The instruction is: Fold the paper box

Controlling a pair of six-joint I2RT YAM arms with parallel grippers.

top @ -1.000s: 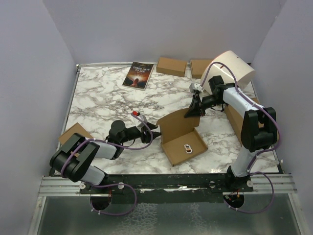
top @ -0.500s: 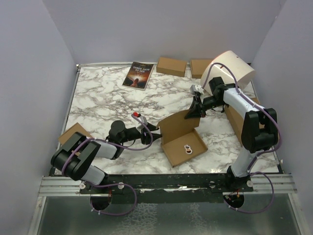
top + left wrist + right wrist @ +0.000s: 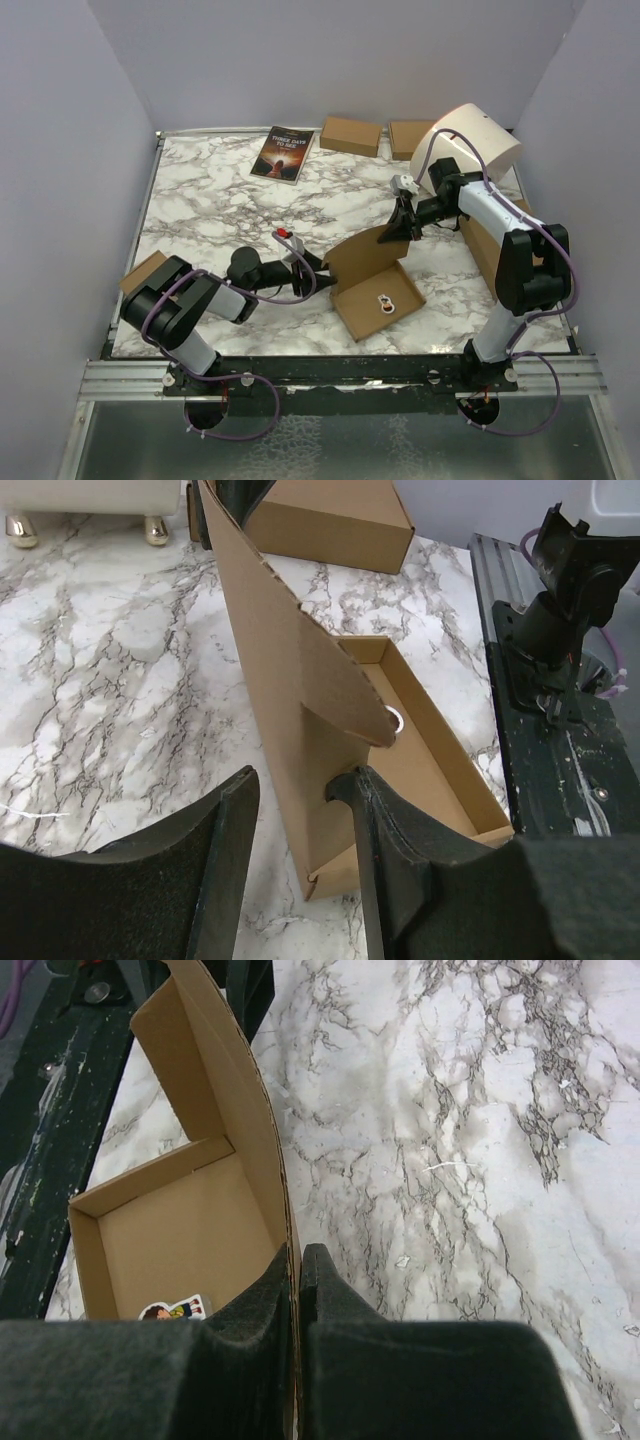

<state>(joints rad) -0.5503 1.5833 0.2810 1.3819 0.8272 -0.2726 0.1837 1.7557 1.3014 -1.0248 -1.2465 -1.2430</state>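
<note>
The paper box point(image 3: 362, 258) is a shallow brown cardboard tray near the front middle of the table, its lid standing up at a slant. My right gripper point(image 3: 386, 232) is shut on the lid's top edge; in the right wrist view the right gripper point(image 3: 298, 1251) pinches that thin edge above the tray's floor point(image 3: 185, 1225). My left gripper point(image 3: 320, 270) is at the box's left end and open. In the left wrist view the left gripper point(image 3: 295, 780) straddles the lid point(image 3: 270, 660) and its curved side flap; the right finger point(image 3: 390, 840) touches the flap, the left finger point(image 3: 225, 850) stands apart.
A small sticker point(image 3: 384, 302) lies inside the tray. At the back are a book point(image 3: 283, 153), two small brown boxes point(image 3: 350, 135) point(image 3: 410, 138) and a white rounded object point(image 3: 478, 140). Another brown box point(image 3: 148, 272) sits at the left edge, a large flat one point(image 3: 482, 245) under the right arm.
My left arm has slid right, bringing its open gripper against the box's left end. The lid has stayed at nearly the same slant over the tray. The right gripper keeps its hold.
</note>
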